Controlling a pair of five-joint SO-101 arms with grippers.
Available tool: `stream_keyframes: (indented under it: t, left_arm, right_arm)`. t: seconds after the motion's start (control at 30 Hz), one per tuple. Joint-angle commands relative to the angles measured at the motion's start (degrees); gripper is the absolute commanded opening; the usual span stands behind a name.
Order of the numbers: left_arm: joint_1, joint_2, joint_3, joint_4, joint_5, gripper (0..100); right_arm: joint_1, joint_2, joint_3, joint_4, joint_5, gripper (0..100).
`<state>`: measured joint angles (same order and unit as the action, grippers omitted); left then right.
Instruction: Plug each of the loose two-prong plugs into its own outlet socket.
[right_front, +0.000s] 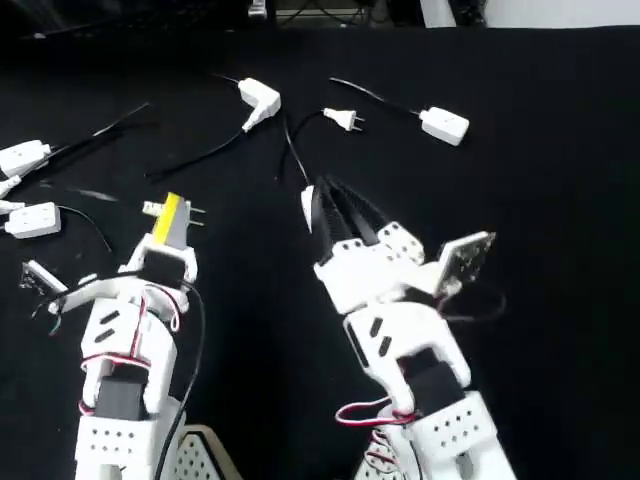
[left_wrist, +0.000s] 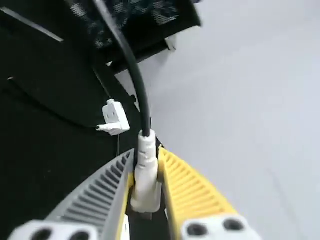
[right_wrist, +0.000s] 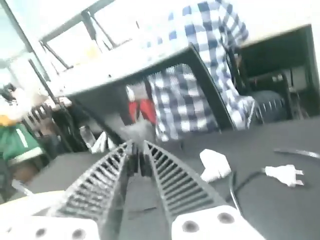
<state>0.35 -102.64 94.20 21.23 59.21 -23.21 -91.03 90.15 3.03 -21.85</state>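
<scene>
I have the left gripper (left_wrist: 146, 156) clamped on a white plug (left_wrist: 145, 182). The plug lies lengthwise between the grey and yellow fingers, with its black cable (left_wrist: 135, 75) running out past the tips. I judge that this grip is meant to stop the body twisting when it meets a socket. In the high view that arm sits at about 8 o'clock on the black table (right_front: 560, 250). A white outlet socket (left_wrist: 115, 119) lies ahead of the tips and apart from them, its two holes showing, so insertion is not yet done. The right gripper (right_front: 335, 210) sits near the table's centre, its jaws drawn to a narrow slit with the tips almost meeting; I cannot tell whether they pinch anything. Beyond it, at 12 o'clock, lies a loose two-prong plug (right_front: 346, 120), and toward 1 o'clock a white block socket (right_front: 445, 125), the two apart. Another white socket (right_front: 30, 220) lies at 9 o'clock.
</scene>
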Motion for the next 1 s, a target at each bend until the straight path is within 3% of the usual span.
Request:
stream_keyframes:
  t: [0.0,0.2,0.43,0.8,0.97]
  left_arm:
    - [3.4,-0.3,-1.6,-1.6,1.8,3]
    - [8.3,-1.8,-3.1,-6.3,4.3,3]
    - [10.6,-1.8,0.0,-15.2,9.8,3]
    - [13.8,-1.8,-0.6,-15.6,10.5,3]
    - [14.2,-1.8,-0.8,-15.5,10.5,3]
  right_arm:
    - [-1.5,-4.4,2.5,-1.2,0.0,1.2]
    - [-4.7,-7.3,6.9,-5.7,0.9,1.2]
    - [-4.3,-7.4,7.0,-1.5,-0.1,1.2]
    - [-3.2,-7.8,7.0,1.2,2.6,1.3]
    - [-7.0,-7.8,7.0,3.4,3.1,1.4]
